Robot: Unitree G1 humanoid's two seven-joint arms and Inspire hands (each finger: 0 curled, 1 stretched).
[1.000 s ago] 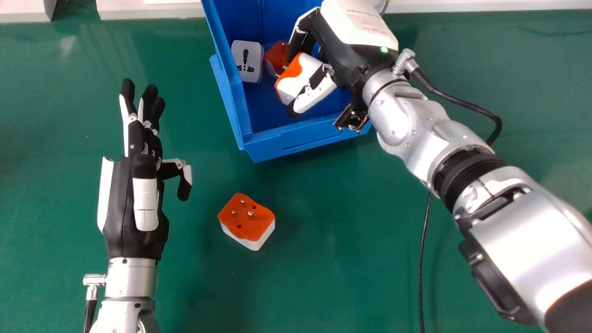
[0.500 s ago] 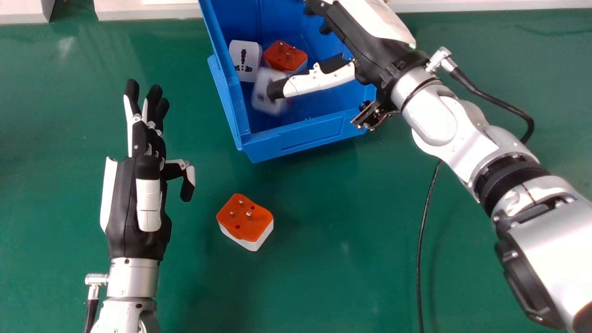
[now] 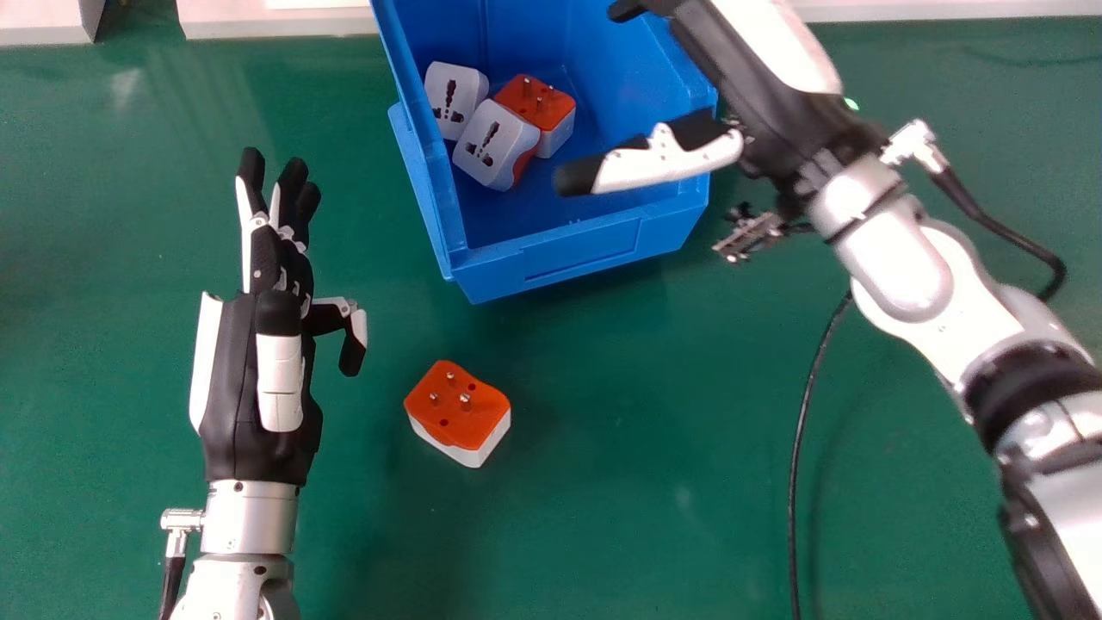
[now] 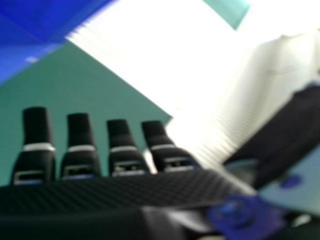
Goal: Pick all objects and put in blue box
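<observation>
Your left hand (image 3: 258, 379), fingers extended, empty; loose plug adapter (image 3: 459, 413), on the table (image 3: 646, 482) at that hand's 4 o'clock; likely light, stiff, a little slippery; you'd best grip its opposite sides, clear of the pins (image 3: 465, 399); orange top, white body, metal pins up; blue box (image 3: 581, 251), at its 1 o'clock, three adapters (image 3: 497, 145) inside; your right hand (image 3: 749, 82), fingers straight, holding nothing, at the box's 2 o'clock

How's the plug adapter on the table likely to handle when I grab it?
The adapter looks like stiff, hard plastic, so it probably won't give when squeezed. Its blocky shape suggests it would slide rather than roll if nudged. Its smooth white sides may be slightly slippery.
</observation>
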